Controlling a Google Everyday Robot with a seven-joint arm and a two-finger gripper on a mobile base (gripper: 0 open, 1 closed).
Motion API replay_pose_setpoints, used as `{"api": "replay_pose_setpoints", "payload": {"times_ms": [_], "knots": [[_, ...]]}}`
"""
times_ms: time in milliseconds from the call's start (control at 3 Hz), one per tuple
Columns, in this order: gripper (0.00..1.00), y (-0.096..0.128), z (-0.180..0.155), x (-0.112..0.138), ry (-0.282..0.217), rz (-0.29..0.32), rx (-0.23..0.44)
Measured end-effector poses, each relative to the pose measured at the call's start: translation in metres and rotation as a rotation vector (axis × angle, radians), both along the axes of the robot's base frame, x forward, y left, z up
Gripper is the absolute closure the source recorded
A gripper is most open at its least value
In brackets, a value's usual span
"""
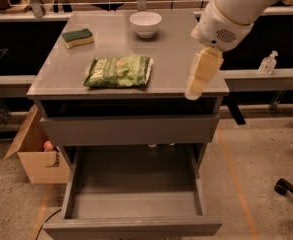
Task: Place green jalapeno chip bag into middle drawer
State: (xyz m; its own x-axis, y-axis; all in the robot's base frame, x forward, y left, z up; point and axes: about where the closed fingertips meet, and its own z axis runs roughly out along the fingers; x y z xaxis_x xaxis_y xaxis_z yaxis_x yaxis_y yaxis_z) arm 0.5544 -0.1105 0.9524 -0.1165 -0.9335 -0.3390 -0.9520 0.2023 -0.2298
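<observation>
The green jalapeno chip bag (118, 71) lies flat on the grey cabinet top (171, 54), left of centre near the front. The middle drawer (131, 204) is pulled out below the closed uppermost drawer front (131, 129); its grey inside holds nothing. My gripper (192, 92) hangs from the white arm (231, 14), pointing down over the front right corner of the cabinet top. It is to the right of the bag, apart from it, and holds nothing that I can see.
A green-and-yellow sponge (78, 37) sits at the back left of the top and a white bowl (145, 23) at the back centre. A cardboard box (36, 154) stands on the floor left of the cabinet. A small clear bottle (267, 63) sits on the right ledge. A chair wheel (286, 186) is at the right.
</observation>
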Motion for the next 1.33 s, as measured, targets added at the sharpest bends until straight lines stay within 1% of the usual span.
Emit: {"api": "replay_pose_setpoints", "payload": {"times_ms": [333,667,1000,1333], "knots": [[0.00,0.033,-0.018,0.039,0.018,-0.038,0.196],[0.00,0.033,-0.018,0.038,0.018,-0.038,0.194],[0.00,0.051,-0.019,0.056,0.009,-0.020,0.229],[0.00,0.073,-0.022,0.079,0.015,0.008,0.246]]}}
